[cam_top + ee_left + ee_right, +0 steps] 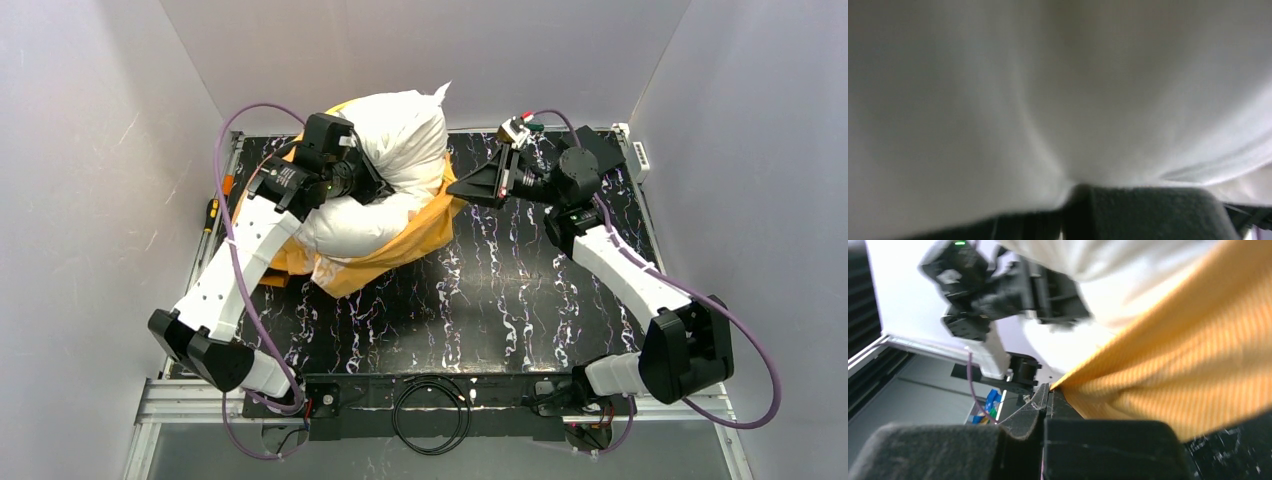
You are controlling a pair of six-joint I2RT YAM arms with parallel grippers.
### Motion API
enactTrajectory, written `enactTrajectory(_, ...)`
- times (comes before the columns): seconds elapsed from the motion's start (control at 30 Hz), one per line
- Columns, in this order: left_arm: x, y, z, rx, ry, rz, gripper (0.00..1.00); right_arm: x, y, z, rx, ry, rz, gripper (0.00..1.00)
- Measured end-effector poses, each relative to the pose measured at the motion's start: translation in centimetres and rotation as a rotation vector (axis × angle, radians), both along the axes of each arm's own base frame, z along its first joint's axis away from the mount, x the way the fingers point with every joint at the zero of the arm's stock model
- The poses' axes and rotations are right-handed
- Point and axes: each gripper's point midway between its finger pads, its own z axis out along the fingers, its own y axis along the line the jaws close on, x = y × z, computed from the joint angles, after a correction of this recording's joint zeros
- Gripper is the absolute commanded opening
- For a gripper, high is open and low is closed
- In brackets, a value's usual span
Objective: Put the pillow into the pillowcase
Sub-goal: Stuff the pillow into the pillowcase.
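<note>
The off-white pillow bulges up at the back left of the table, its lower part inside the orange pillowcase. My left gripper is pressed into the pillow's middle and shut on a pinch of its fabric. In the left wrist view the pillow fills the frame, creasing toward the left gripper. My right gripper is shut on the pillowcase's right edge. In the right wrist view the pillowcase stretches taut from the closed right gripper, with the pillow above it.
The black marbled table is boxed in by white walls on three sides. A screwdriver lies at the left rim, a power strip at the back right, and a coiled cable between the arm bases.
</note>
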Motion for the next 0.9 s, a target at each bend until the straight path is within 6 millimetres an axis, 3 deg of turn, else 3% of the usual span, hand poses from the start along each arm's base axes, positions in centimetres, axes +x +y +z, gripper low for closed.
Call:
enactTrajectory(0.13, 0.4, -0.1, -2.5, 0.050, 0.041, -0.026, 0.00, 0.6, 0.3, 3.6, 0.091, -0.061, 0.042, 0.01)
enactTrajectory(0.27, 1.4, -0.6, -5.1, 0.090, 0.065, -0.053, 0.00, 2.7, 1.5, 4.9, 0.112, -0.060, 0.102, 0.01)
enactTrajectory(0.43, 2.0, -1.6, -7.2, 0.162, 0.056, -0.097, 0.00, 3.2, 3.2, 4.7, 0.102, -0.049, 0.159, 0.01)
enactTrajectory(0.6, 0.5, -3.0, -8.7, 0.260, 0.042, -0.159, 0.00, 2.7, 5.8, 4.1, 0.091, -0.059, 0.228, 0.01)
enactTrajectory(0.73, -0.6, -2.9, -8.6, 0.283, 0.017, -0.210, 0.00, 2.8, 6.3, 2.5, 0.043, -0.054, 0.232, 0.01)
enactTrajectory(0.8, -1.5, -2.7, -7.9, 0.278, -0.008, -0.265, 0.13, 2.9, 6.4, 1.4, -0.004, -0.046, 0.202, 0.01)
enactTrajectory(0.9, -3.5, -2.4, -6.1, 0.272, -0.058, -0.386, 0.40, 1.8, 6.0, 0.6, -0.067, -0.072, 0.151, 0.01)
